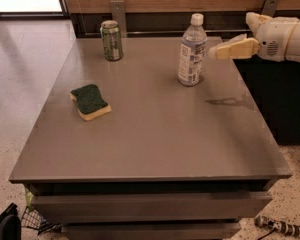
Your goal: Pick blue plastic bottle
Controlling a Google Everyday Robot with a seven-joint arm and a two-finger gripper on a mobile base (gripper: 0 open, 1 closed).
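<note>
The blue plastic bottle (192, 51) stands upright at the back right of the grey table (155, 139). It is clear, with a white cap and a pale blue-and-white label. My gripper (231, 35) comes in from the right edge, above the table, at the height of the bottle's upper half. It is open and empty. Its lower finger (235, 49) points left and its tip is just right of the bottle, not touching it. The upper finger (254, 19) is farther back.
A green drink can (111, 40) stands at the back left of the table. A green-and-yellow sponge (91, 101) lies left of centre. A wood-panelled wall with metal brackets (118, 10) runs behind the table. A dark cabinet (280, 99) stands to the right.
</note>
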